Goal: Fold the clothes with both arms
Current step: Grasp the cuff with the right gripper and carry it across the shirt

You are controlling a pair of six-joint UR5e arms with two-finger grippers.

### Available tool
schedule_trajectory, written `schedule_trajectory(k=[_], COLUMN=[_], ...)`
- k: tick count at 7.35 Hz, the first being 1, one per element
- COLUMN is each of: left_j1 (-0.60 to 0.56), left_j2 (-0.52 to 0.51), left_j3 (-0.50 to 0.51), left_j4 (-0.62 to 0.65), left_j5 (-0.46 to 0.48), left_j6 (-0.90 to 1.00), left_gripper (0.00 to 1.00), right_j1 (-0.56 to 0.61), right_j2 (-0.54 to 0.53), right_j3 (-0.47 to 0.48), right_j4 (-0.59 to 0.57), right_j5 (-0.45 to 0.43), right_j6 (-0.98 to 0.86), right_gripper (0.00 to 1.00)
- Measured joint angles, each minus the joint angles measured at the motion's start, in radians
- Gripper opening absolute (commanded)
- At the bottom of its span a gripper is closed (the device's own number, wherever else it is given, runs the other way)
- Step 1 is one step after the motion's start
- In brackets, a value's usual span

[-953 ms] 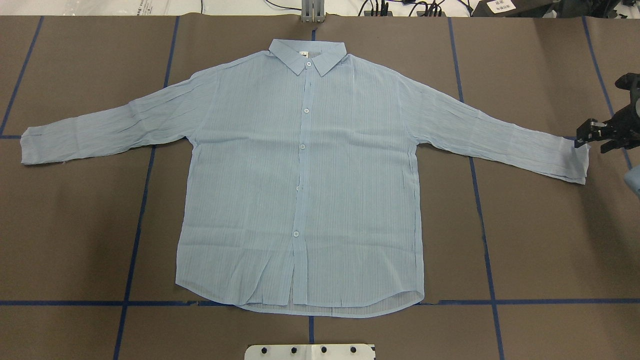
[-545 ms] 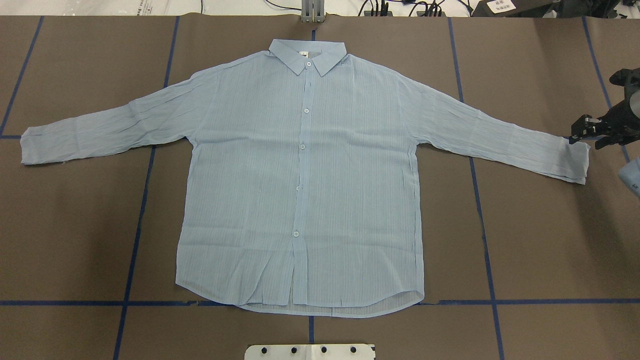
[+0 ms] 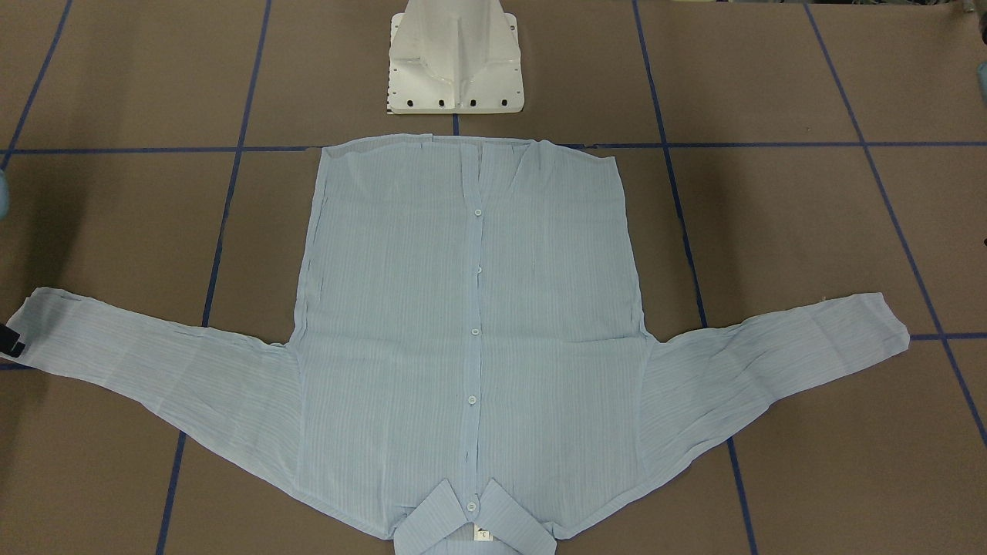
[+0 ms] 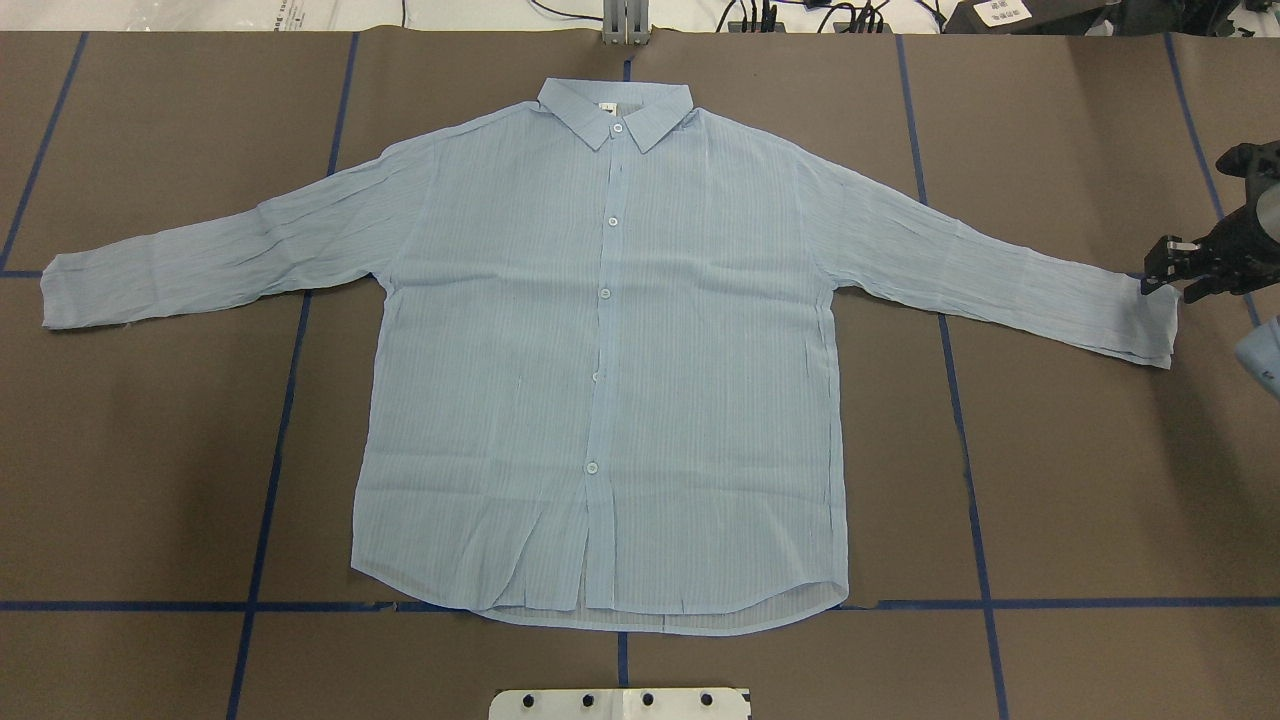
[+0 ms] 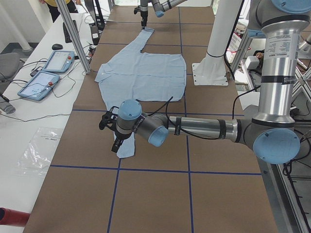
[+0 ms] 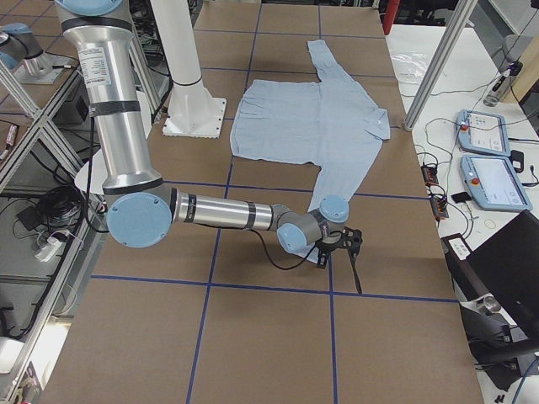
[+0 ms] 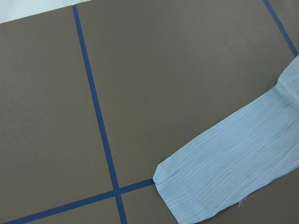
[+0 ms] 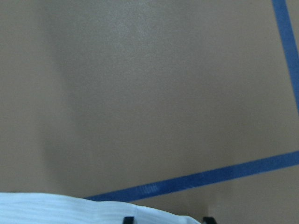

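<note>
The light blue striped shirt [image 4: 610,350] lies flat and face up on the brown table, buttons closed, collar at the far side, both sleeves spread out. My right gripper [image 4: 1168,275] is at the end of the right cuff [image 4: 1150,320]. In the right wrist view its two fingertips [image 8: 128,219] stand apart over the cuff edge [image 8: 70,207], so it is open. My left gripper [image 5: 108,122] shows only in the exterior left view, low beside the left cuff [image 5: 124,145]; I cannot tell whether it is open or shut. The left wrist view shows that cuff [image 7: 210,186] and no fingers.
The white pedestal base [image 3: 455,62] stands just behind the shirt's hem. Blue tape lines [image 4: 270,480] grid the table. Two teach pendants [image 5: 48,73] and cables lie on the white side table beyond the far edge.
My right gripper has shifted slightly inward onto the end of the right cuff. The shirt has not moved.
</note>
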Motion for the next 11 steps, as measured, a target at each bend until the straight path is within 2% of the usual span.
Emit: schedule_trajectory(k=[4, 7, 9, 11], left_j1=[0.000, 0.000, 0.000, 0.000], left_j2=[0.000, 0.000, 0.000, 0.000], left_j3=[0.000, 0.001, 0.002, 0.008], left_j4=[-0.001, 0.001, 0.000, -0.001], left_j5=[0.000, -0.074, -0.094, -0.093], left_j6=[-0.002, -0.059, -0.082, -0.082], left_gripper=[1.00, 1.00, 1.00, 1.00], right_j1=[0.001, 0.001, -0.051, -0.165], right_j2=[0.005, 0.012, 0.056, 0.184], right_j3=[0.013, 0.139, 0.225, 0.238], right_j4=[-0.001, -0.013, -0.014, -0.015], right_j5=[0.043, 0.124, 0.153, 0.094], right_j6=[0.004, 0.057, 0.268, 0.539], right_gripper=[0.00, 0.00, 0.00, 0.00])
